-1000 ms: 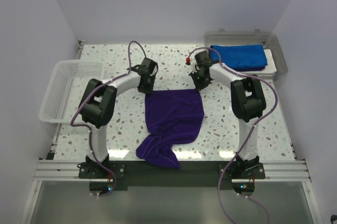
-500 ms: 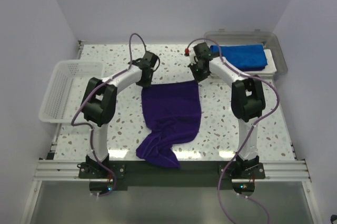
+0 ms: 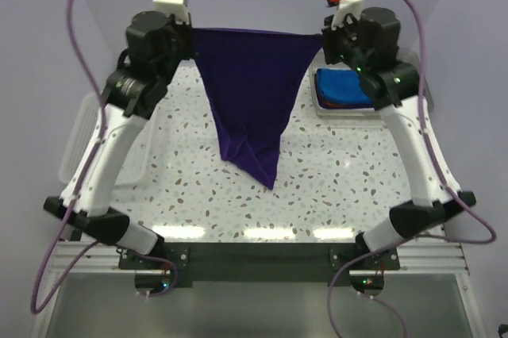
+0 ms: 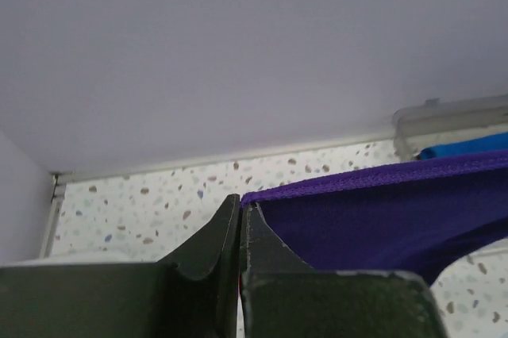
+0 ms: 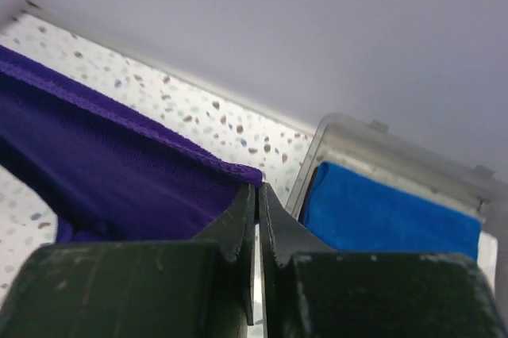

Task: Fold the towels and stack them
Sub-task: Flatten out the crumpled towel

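Hanging purple towel (image 3: 250, 92): one; blue towel (image 3: 343, 85): one

speckled table (image 3: 333, 187) spreads below both jaws. a grey tray (image 5: 373, 138) sits just beyond the right jaws; what seems a white basket (image 3: 75, 140) lies outboard of the left jaws.

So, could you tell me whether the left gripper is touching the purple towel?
Touching. The left wrist view shows the left gripper closed on the top corner of the purple towel, with no gap between them.
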